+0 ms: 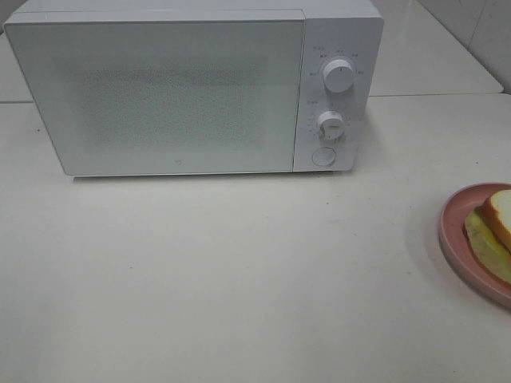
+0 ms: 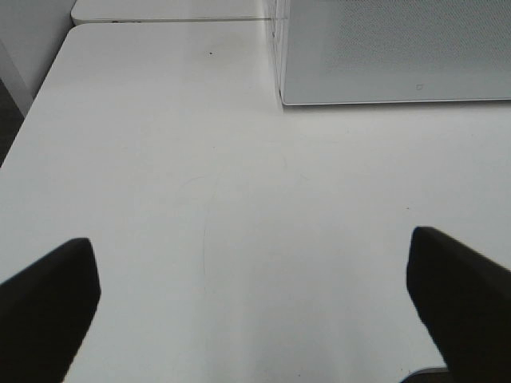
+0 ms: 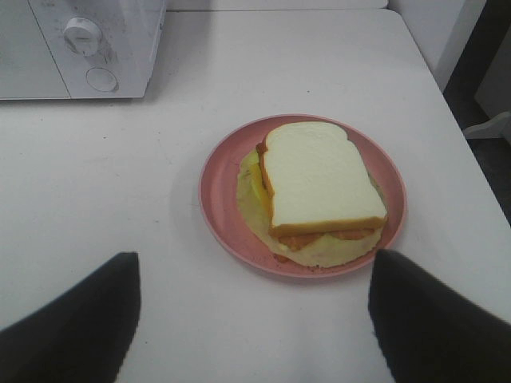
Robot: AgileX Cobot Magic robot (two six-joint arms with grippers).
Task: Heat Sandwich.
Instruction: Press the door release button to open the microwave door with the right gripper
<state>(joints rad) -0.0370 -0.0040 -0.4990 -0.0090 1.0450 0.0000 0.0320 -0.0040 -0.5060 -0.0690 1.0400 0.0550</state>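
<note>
Pink plate (image 3: 209, 187) carrying sandwich (image 3: 319, 175), on white worktop (image 3: 96, 175); lies just ahead of right pincer (image 3: 251, 263), untouched, jaws spread and empty. Left pincer (image 2: 249, 243) likewise released.

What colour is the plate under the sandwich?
Pink. The plate under the sandwich shows best in the right wrist view.

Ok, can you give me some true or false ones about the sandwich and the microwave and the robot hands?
1. The microwave has its door shut. True.
2. The sandwich is inside the microwave. False: it lies on the pink plate on the table.
3. The right gripper is gripping the pink plate. False: it is open and holds nothing.
4. The left gripper is open over bare table. True.
</note>
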